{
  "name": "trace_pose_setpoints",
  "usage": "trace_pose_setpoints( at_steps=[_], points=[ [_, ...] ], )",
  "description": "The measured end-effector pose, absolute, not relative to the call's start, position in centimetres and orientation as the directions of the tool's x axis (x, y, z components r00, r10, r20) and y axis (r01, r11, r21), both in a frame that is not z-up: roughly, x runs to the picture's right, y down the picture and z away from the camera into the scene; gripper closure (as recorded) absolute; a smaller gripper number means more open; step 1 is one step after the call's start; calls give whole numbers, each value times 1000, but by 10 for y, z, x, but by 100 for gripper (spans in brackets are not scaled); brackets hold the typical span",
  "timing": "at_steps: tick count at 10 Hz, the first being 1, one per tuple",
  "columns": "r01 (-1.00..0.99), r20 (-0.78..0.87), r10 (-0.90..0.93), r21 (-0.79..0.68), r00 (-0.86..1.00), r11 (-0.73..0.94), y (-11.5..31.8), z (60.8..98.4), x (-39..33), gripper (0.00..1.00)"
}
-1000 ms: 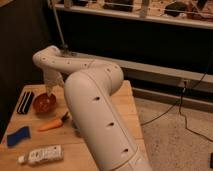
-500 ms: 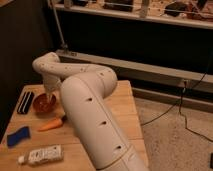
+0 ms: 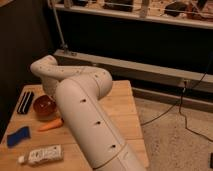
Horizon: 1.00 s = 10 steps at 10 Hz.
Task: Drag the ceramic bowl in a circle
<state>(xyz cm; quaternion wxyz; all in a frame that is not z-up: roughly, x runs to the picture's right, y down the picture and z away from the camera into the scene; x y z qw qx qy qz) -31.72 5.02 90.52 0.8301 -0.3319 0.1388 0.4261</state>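
The ceramic bowl (image 3: 43, 107) is round, glossy and reddish-brown with a darker inside. It sits on the left part of the wooden table (image 3: 125, 107). My white arm rises from the lower middle, bends at the table's far side and reaches left, then down to the bowl. The gripper (image 3: 51, 96) is at the bowl's far right rim, mostly hidden behind the arm's thick link.
An orange carrot (image 3: 50, 125) lies just in front of the bowl. A blue object (image 3: 17, 136) and a white tube (image 3: 40, 155) lie nearer the front left. A black flat item (image 3: 25, 102) lies at the left edge. A dark shelf wall stands behind the table.
The arm's thick link has swung left and now covers more of the table. The bowl has shifted slightly toward the front. The carrot has not moved.
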Motion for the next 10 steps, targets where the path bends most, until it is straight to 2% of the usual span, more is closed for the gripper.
trace_pose_setpoints(
  at_steps=[5,9,10],
  points=[
    [-841,-511,668,-343,541,419,2,929,-298,100],
    [-898,-551,713,-202,434,391,-33,961,-232,100],
    [-922,-578,726,-146,373,357,-36,971,-195,100]
  ],
)
